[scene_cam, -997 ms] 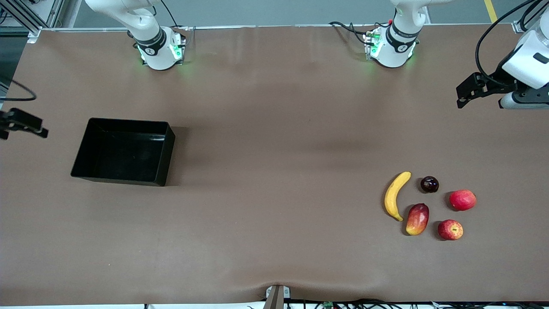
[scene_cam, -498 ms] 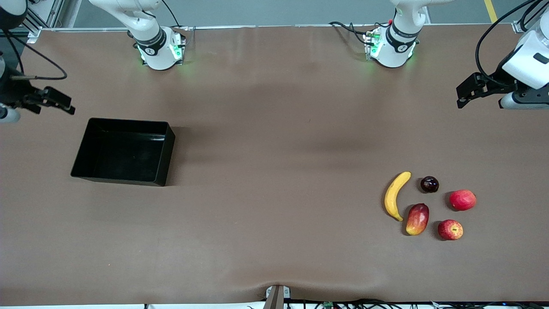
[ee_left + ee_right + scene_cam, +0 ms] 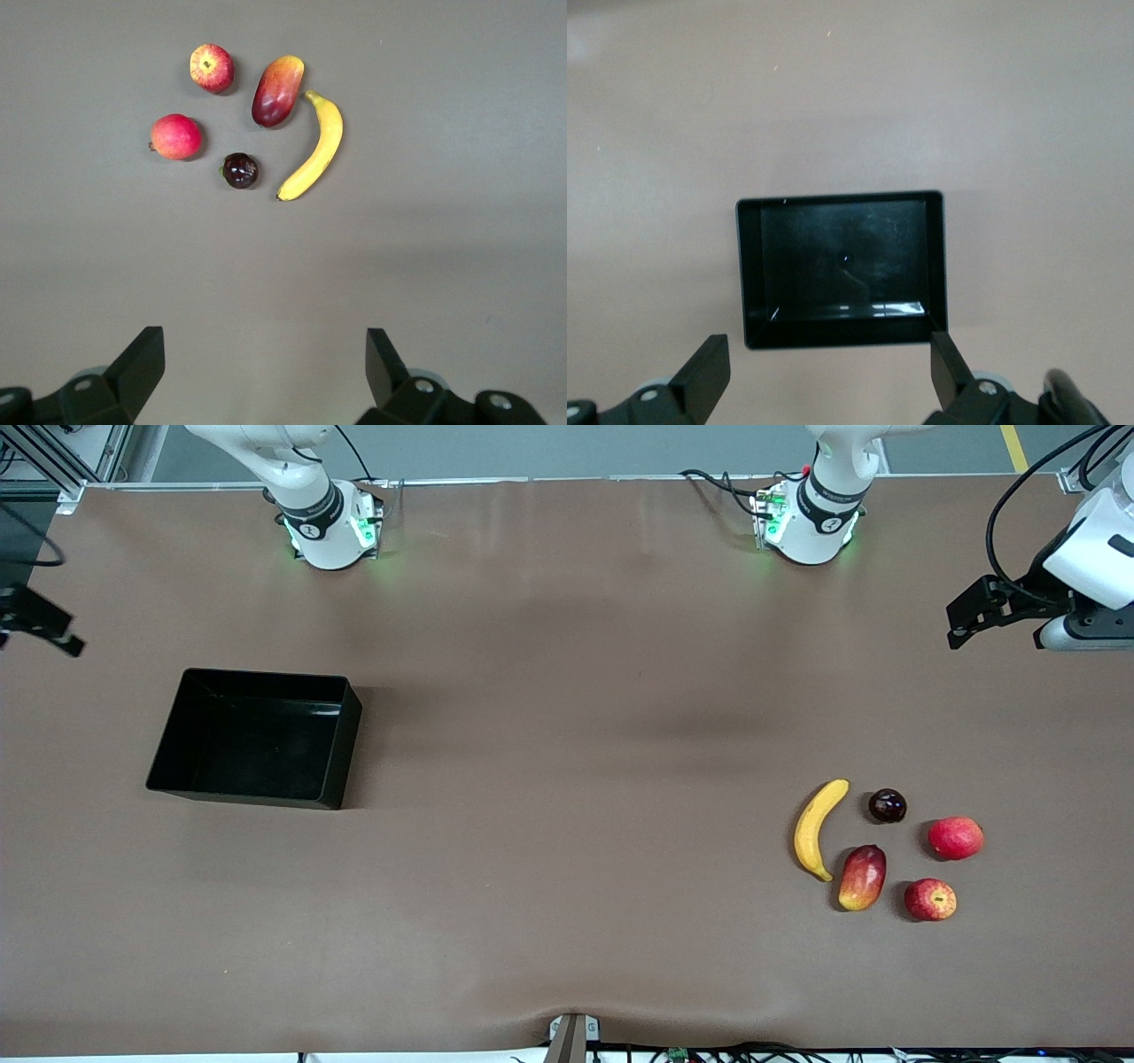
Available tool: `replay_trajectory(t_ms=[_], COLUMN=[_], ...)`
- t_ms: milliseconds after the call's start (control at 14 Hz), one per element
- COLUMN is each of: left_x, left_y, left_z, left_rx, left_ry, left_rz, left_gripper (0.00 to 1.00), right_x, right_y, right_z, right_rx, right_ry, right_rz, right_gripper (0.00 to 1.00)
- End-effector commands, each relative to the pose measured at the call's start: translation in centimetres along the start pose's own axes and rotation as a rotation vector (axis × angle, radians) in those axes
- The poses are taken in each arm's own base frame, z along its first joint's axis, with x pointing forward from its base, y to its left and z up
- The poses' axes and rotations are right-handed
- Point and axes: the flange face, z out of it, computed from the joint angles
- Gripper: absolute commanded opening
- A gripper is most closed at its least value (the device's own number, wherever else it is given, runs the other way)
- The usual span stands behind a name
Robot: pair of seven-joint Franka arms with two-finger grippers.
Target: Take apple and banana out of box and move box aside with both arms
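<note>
Both arms are up in the air with nothing in hand.

Left gripper (image 3: 264, 367): fingers spread wide apart and empty, hanging over bare table at the left arm's end. In the front view the whole dark gripper and part of the white arm show at about 3 o'clock of the frame (image 3: 974, 611).

Right gripper (image 3: 828, 372): fingers spread wide as well, empty, up over the table edge at the right arm's end. It sits near 9 o'clock of the front view, only partly in frame (image 3: 40, 624).

Box (image 3: 257, 737): black, low-walled, flat on the table toward the right arm's end, at roughly 9 o'clock from table centre. It is upright with its open side up and nothing inside. The right wrist view looks straight down into it (image 3: 842, 270).

The fruit is clustered toward the left arm's end, about 4 o'clock from table centre and well apart from the box:
- banana (image 3: 817, 828), curved, lying flat at the cluster's edge toward the box
- plum (image 3: 887, 805), dark, at 2 o'clock of the banana, just beside its tip
- mango (image 3: 863, 877), red and yellow, at 5 o'clock of the banana, close to its lower tip
- apple (image 3: 930, 899), stem dimple up, nearest the front camera, beside the mango
- a second red round fruit (image 3: 955, 838), at 1 o'clock of the apple

No fruit touches another. All five also show in the left wrist view, e.g. the banana (image 3: 314, 150) and the apple (image 3: 212, 68).
</note>
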Motion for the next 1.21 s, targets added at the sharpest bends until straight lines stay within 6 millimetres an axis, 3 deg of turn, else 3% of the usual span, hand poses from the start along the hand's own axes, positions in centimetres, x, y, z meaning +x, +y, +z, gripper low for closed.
replay_trajectory(t_ms=[0,427,854,1139], left_x=[-0.4,-0.5,-0.4,-0.2], left_y=[-0.2,-0.2,-0.2,-0.3], left_z=[-0.7,-0.8,-1.3,-1.6], left_rx=[-0.005,-0.007,-0.007,-0.010], left_ry=[0.010,0.013,0.021,0.029], left_rz=[0.009,0.003,0.018,0.020], left_gripper=[1.00,1.00,1.00,1.00], right_x=[1.2,1.0,1.0,1.1], right_y=[-0.3,-1.2,-2.4,-1.3], right_z=[0.1,0.6,-0.4,-0.9], right_rx=[0.000,0.000,0.002,-0.007], right_ry=[-0.023,-0.042,-0.018,-0.004], right_rz=[0.005,-0.012,-0.032,-0.016], right_gripper=[1.00,1.00,1.00,1.00])
